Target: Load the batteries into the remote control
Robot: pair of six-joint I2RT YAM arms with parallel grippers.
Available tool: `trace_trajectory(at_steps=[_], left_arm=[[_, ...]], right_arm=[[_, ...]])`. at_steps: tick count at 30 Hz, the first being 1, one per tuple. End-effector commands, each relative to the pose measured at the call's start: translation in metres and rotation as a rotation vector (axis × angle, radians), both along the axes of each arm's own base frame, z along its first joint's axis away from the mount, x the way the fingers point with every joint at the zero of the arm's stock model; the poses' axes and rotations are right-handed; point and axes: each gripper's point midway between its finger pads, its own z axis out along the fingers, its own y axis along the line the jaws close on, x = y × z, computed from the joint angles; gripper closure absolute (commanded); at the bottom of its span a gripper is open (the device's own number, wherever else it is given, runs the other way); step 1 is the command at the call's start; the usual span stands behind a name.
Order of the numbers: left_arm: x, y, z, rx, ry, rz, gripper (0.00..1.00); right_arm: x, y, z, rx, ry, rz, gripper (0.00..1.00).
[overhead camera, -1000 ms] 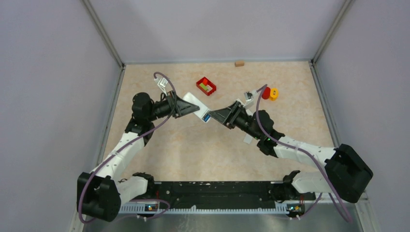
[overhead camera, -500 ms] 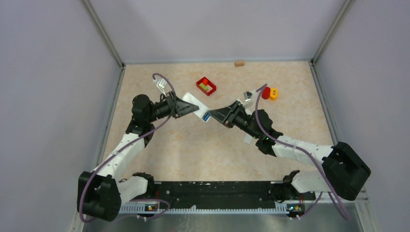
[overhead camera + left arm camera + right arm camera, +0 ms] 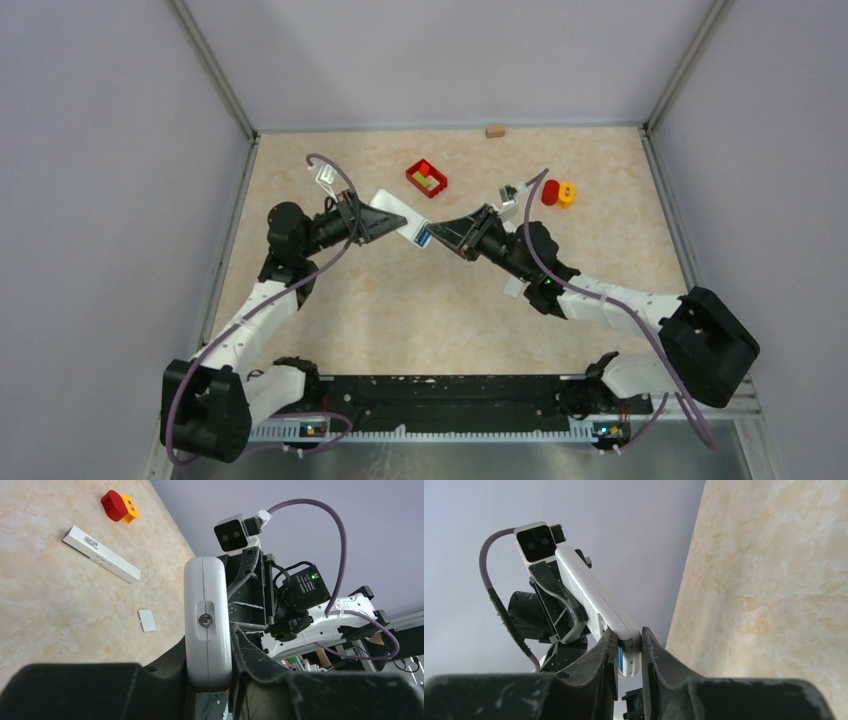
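- The left pincer (image 3: pixel 207 655) is clamped on a white plastic remote control (image 3: pixel 206 625). It holds the remote up off the pale stone-look worktop (image 3: pixel 430 320).
- The right pincer (image 3: pixel 626 647) is closed on the low end of the remote, with one finger on each side.
- A small blue battery (image 3: pixel 620 661) sits in the open slot at that end, right between those fingers. I think it is being pushed into place.
- So one battery looks nearly in. I can see another blue battery beside it in the remote.
- A little flat white lid (image 3: pixel 147 620) lies on the worktop. It may be the slot cover, not yet put on.
- A small red square tray (image 3: pixel 417 184) sits near the back of the worktop, apart from both arms. Green and yellow bits lie in it, too small to tell what they are.
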Motion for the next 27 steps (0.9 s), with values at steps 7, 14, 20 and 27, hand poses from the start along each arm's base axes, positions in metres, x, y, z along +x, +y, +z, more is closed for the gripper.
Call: trace_trajectory(at_steps=[7, 14, 20, 27], left_arm=[[-0.006, 0.001, 0.018, 0.038, -0.120, 0.036, 1.00], [0.016, 0.011, 0.003, 0.082, -0.066, 0.149, 1.00], [0.025, 0.018, -0.013, 0.121, -0.012, 0.198, 1.00], [0.033, 0.037, -0.034, 0.211, 0.040, 0.294, 1.00]], right_arm=[[0.000, -0.014, 0.012, -0.078, -0.103, -0.014, 0.45], [-0.017, -0.051, 0.044, -0.246, -0.306, -0.032, 0.25], [-0.011, -0.083, -0.004, -0.715, -0.360, 0.022, 0.23], [0.001, -0.127, -0.087, -1.212, -0.237, 0.130, 0.24]])
